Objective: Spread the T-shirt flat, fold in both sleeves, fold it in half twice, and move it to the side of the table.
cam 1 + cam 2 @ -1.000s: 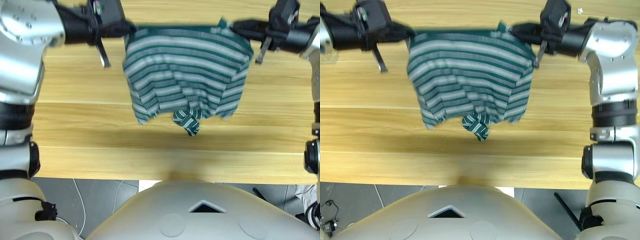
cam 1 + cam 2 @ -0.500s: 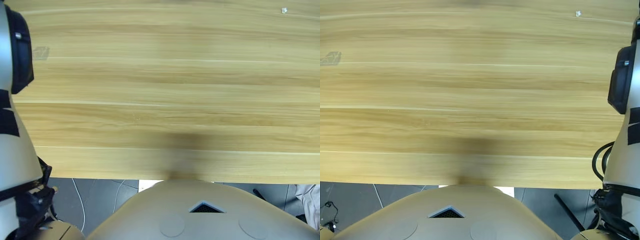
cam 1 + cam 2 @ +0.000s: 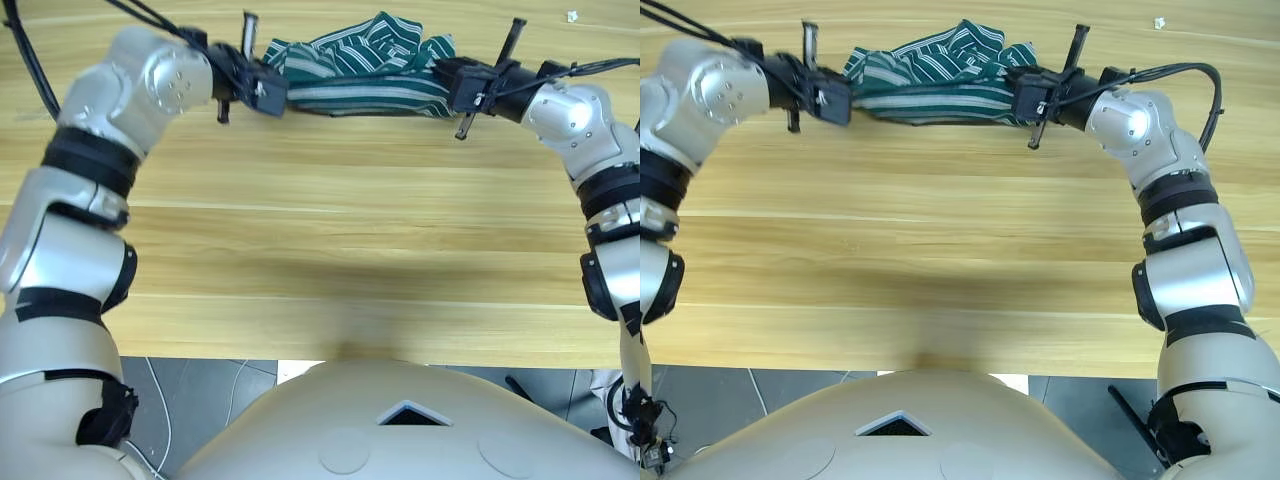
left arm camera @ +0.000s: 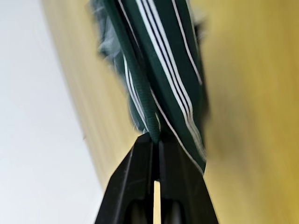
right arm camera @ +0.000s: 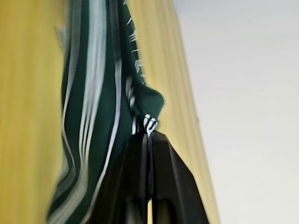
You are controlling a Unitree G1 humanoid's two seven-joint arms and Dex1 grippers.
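T-shirt [image 3: 352, 72] gone from hanging to bunched above table [image 3: 320, 250], left gripper [image 3: 278, 95], right gripper [image 3: 447, 86] — each clamped on an end

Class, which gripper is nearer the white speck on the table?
Right. The right gripper holds the end of the T-shirt nearest the white speck; the left gripper holds the opposite end, farther off.

Bright, even overhead light on my feeds, table [image 3: 300, 170] evenly lit, thin dark shadow beneath the shirt [image 3: 360, 72], wrist backgrounds washed white.
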